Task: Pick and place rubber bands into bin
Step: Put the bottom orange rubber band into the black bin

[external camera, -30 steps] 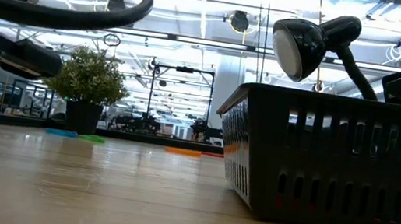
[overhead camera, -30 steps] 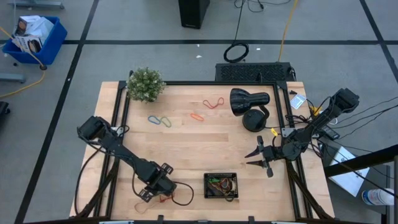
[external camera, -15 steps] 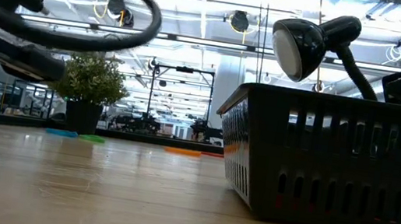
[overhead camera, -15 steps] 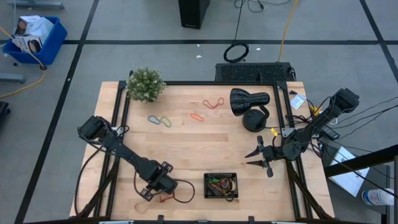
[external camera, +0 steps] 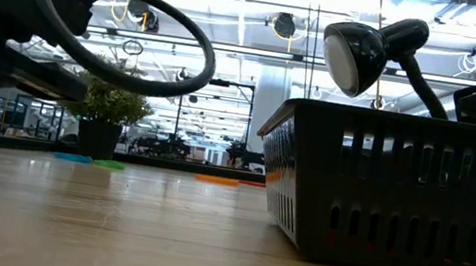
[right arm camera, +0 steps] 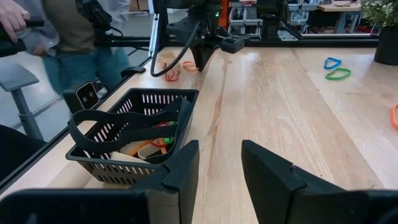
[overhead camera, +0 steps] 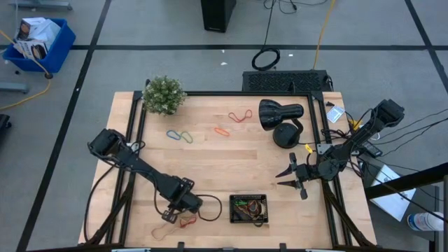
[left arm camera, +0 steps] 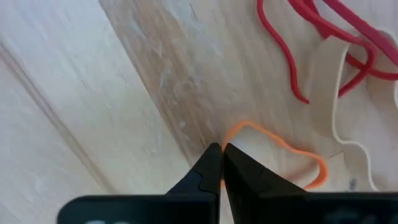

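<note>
Left gripper (left arm camera: 219,163): we see its dark fingers pressed together on the wood, tips meeting at the edge of a thin orange rubber loop (left arm camera: 292,152).
Red and tan rubber loops (left arm camera: 323,43): just beyond those fingertips.
Black slotted plastic bin (overhead camera: 249,208): we find it just beside the left gripper, bands inside.
Right gripper (right arm camera: 216,163): fingers apart, empty, the bin ahead of them.

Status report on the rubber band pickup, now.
Left claw shut on orange rubber band at table's near edge, left of bin. Right claw open, parked at right. Red bands beside it; nothing blocking.
</note>
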